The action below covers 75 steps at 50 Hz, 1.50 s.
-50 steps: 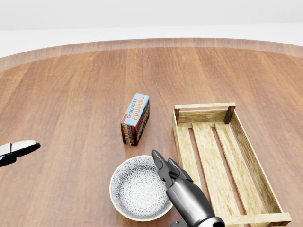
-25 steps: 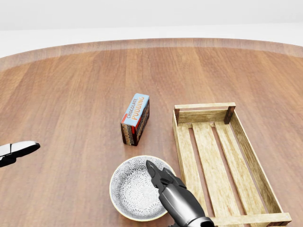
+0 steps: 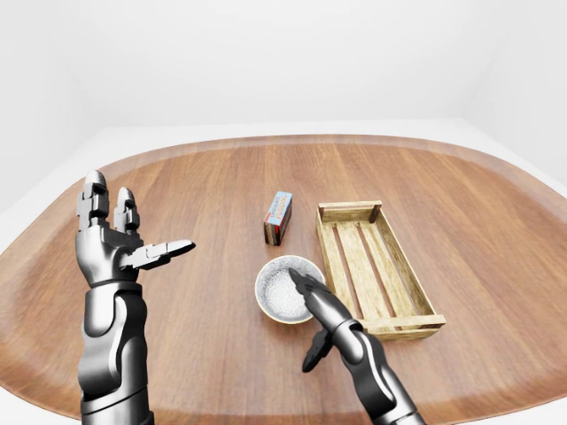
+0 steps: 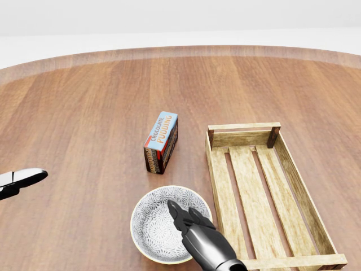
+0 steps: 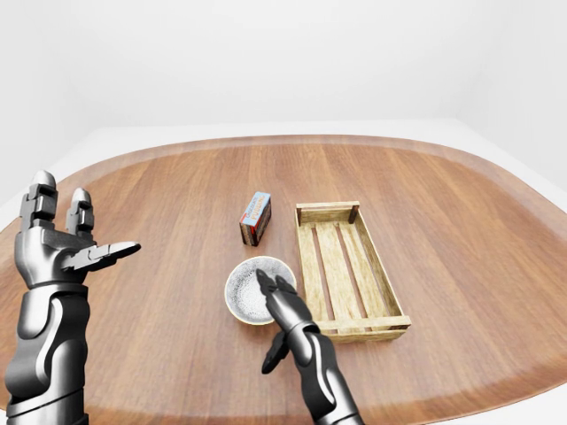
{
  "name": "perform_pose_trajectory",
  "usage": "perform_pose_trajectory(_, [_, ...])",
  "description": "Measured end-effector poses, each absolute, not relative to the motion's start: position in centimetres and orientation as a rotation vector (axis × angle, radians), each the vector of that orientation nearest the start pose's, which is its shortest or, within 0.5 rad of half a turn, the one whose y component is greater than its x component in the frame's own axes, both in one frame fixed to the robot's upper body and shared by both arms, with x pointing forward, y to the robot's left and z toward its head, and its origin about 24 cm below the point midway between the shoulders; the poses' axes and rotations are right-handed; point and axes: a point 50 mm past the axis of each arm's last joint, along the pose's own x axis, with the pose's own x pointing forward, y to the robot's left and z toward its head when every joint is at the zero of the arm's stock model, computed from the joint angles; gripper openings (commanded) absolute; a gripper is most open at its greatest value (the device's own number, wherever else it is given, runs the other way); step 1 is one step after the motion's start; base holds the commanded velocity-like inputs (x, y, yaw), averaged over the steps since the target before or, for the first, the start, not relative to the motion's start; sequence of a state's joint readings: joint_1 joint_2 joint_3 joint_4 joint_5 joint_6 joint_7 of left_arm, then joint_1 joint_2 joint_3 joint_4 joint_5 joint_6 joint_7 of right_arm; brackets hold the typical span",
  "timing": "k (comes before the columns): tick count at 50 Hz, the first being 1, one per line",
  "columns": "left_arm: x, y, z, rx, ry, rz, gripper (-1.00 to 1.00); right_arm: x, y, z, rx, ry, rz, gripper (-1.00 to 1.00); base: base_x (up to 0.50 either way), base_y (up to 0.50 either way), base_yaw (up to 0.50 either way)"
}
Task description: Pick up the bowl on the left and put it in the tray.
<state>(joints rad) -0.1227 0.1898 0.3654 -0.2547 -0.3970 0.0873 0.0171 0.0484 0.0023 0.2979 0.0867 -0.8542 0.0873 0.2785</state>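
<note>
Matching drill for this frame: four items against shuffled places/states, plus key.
Things
1. bowl
2. tray
3. box
4. left hand

Place or state
A. raised at the left-eye view's left, fingers open
B. wooden slats, nothing in it
C. blue top, just above the bowl in the head view
D. right hand reaches over it, fingers open

Pairs: 1-D, 2-B, 3-C, 4-A

Glossy patterned bowl, rough slatted wooden tray, smooth polished wood table
</note>
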Motion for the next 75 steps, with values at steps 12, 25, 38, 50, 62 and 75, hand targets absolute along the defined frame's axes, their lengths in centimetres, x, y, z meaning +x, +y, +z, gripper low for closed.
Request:
perform_pose_trajectory(12, [25.3, 25.2, 14.1, -0.193, -0.371, 0.243, 1.0, 22.9, -7.0, -0.7, -0.883, 0.209, 0.577, 1.0, 0.0, 0.0, 0.0])
perform_pose_trajectory(25, [25.3, 25.2, 14.3, -0.193, -0.379, 0.243, 1.0, 22.9, -6.4, -1.1, -0.905, 0.219, 0.603, 1.0, 0.0, 0.0, 0.0])
perform_pose_trajectory(38, [25.3, 25.2, 14.3, -0.193, -0.378, 0.244, 1.0, 22.8, -6.0, -2.2, -0.912, 0.253, 0.619, 1.0, 0.0, 0.0, 0.0])
perform_pose_trajectory(50, [25.3, 25.0, 14.3, -0.193, -0.38, 0.24, 1.0, 22.6, -5.9, -3.7, -0.905, 0.306, 0.622, 1.0, 0.0, 0.0, 0.0])
perform_pose_trajectory(62, [25.3, 25.0, 14.3, -0.193, -0.381, 0.24, 1.0, 22.5, -5.8, -5.1, -0.901, 0.36, 0.622, 1.0, 0.0, 0.0, 0.0])
perform_pose_trajectory(75, [25.3, 25.1, 14.3, -0.193, -0.377, 0.243, 1.0, 22.7, -5.9, -5.6, -0.924, 0.373, 0.608, -1.0, 0.0, 0.0, 0.0])
